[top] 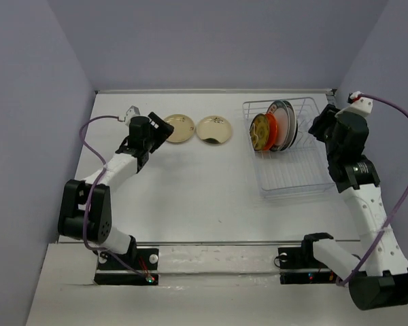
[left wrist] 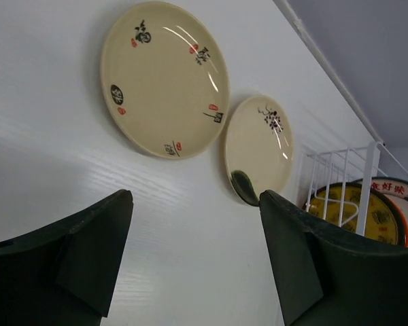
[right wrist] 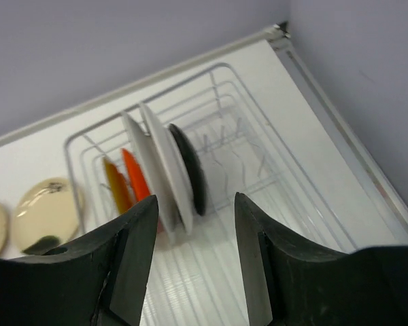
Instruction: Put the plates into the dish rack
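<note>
The white wire dish rack (top: 292,173) stands at the back right. It holds five plates upright: amber (top: 259,131), orange (top: 270,130), two white with teal rims (top: 283,122) and a black one (right wrist: 190,173) behind them. Two cream-gold plates (top: 179,128) (top: 213,130) lie flat on the table left of the rack. My left gripper (top: 164,127) is open and empty, just left of the nearer cream-gold plate (left wrist: 164,78). My right gripper (top: 319,125) is open and empty above the rack's right side (right wrist: 272,183).
The white table ends at a raised back rim (top: 211,91) and purple walls on three sides. The rack's near half has empty slots. A purple cable (top: 401,163) loops by the right arm.
</note>
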